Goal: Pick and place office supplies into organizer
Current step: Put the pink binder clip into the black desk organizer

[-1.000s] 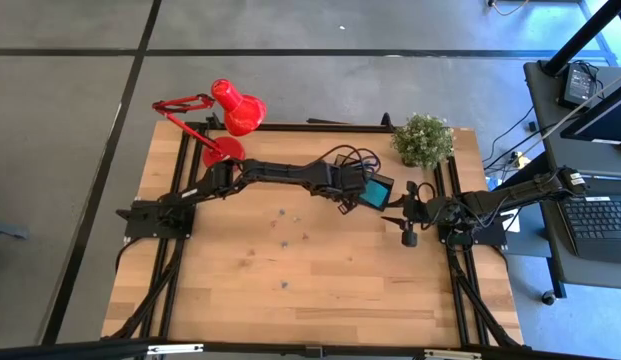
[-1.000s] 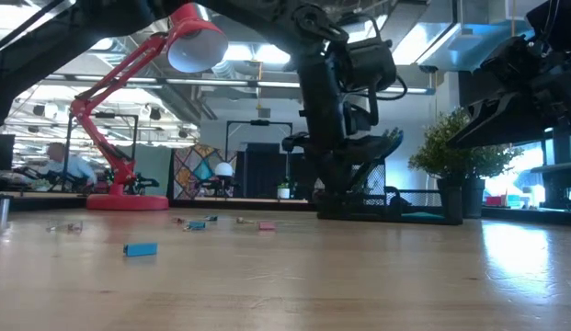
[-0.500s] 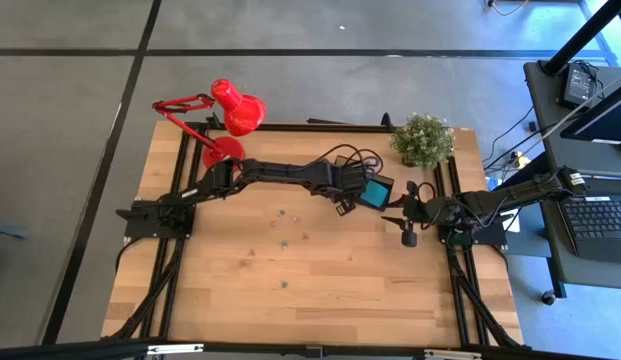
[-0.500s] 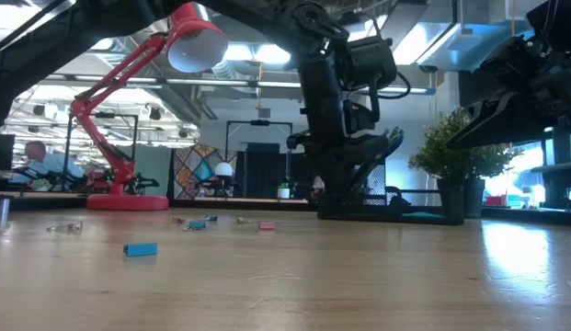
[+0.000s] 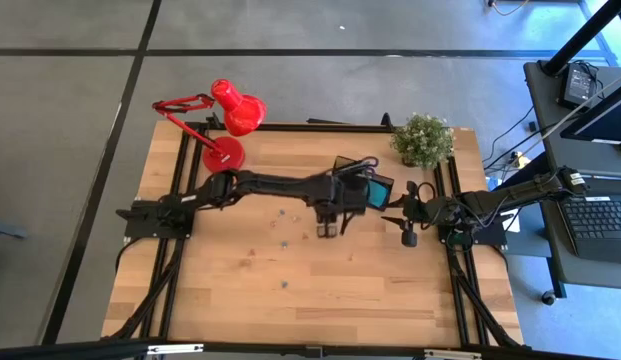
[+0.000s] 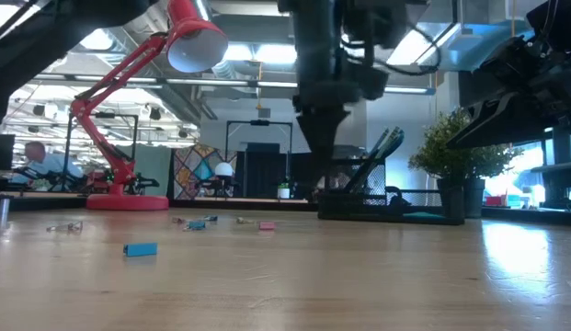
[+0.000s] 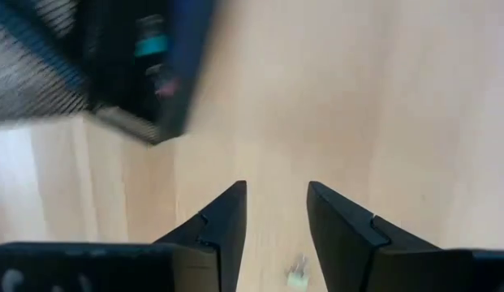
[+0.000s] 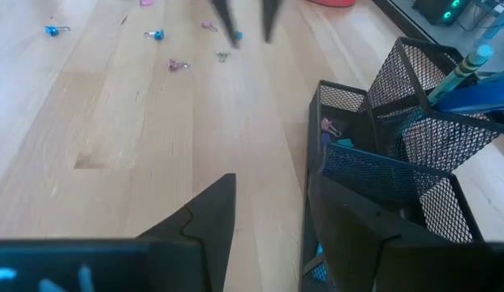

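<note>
The black mesh organizer (image 5: 362, 185) stands on the table at the far right, and a teal pad (image 5: 374, 193) shows in it. In the right wrist view, blue things (image 8: 472, 85) stand in the organizer's (image 8: 398, 138) compartments. My left gripper (image 5: 325, 228) hangs just left of and nearer than the organizer, pointing down, open and empty (image 7: 276, 223), clear of the table (image 6: 322, 152). A tiny clip (image 7: 296, 280) lies on the wood below its fingers. My right gripper (image 8: 272, 219) waits open at the table's right edge (image 5: 403, 228), beside the organizer.
Tiny coloured clips and bits lie scattered over the middle of the table (image 5: 284, 243), (image 6: 140, 248), (image 8: 154, 34). A red desk lamp (image 5: 235, 112) stands at the far left and a potted plant (image 5: 423, 140) at the far right. Bare wood fills the near half.
My left gripper has drawn back from the organizer toward the table's near edge and a little left. It has risen and rolled about its own line. It now points down over bare wood. The organizer has stayed in place.
</note>
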`<state>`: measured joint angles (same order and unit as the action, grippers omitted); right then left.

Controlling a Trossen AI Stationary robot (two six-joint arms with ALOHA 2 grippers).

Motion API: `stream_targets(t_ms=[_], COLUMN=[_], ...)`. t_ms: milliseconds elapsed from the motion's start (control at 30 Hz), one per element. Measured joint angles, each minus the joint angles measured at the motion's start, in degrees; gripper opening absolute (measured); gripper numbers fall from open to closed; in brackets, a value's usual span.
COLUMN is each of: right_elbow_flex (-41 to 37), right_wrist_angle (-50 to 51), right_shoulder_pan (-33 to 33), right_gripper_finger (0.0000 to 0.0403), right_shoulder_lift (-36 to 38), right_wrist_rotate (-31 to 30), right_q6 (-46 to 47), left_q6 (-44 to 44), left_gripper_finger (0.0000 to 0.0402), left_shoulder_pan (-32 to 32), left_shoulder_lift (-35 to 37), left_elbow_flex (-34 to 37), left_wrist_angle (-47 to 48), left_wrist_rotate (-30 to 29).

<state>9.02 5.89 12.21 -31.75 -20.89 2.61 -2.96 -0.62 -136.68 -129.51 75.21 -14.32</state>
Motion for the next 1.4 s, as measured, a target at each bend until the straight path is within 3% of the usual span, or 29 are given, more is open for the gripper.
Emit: stream_targets(t_ms=[233,433,1033,1400], right_elbow_flex=[0.0,0.0,0.0,0.0], right_wrist_angle=[0.04,0.04,0.02,-2.34], right_shoulder_pan=[0.0,-0.01,-0.02,-0.02], right_gripper_finger=[0.0162,0.0162,0.0162,0.0162], right_shoulder_lift=[0.0,0.0,0.0,0.02], right_wrist_rotate=[-0.01,-0.01,-0.05,-0.08], right_q6=[0.0,-0.01,-2.08,-10.08], left_q6=[27.53,39.0,37.42,38.27], left_gripper_finger=[0.0123,0.0117,0.0082,0.0079], left_shoulder_pan=[-5.69,-8.48,-7.5,-7.18], left_shoulder_lift=[-0.2,-0.13,-0.13,-0.09], left_elbow_flex=[1.62,1.55,1.55,1.54], left_wrist_angle=[5.1,5.19,8.02,2.48], left_wrist_rotate=[0.17,2.07,14.89,15.94])
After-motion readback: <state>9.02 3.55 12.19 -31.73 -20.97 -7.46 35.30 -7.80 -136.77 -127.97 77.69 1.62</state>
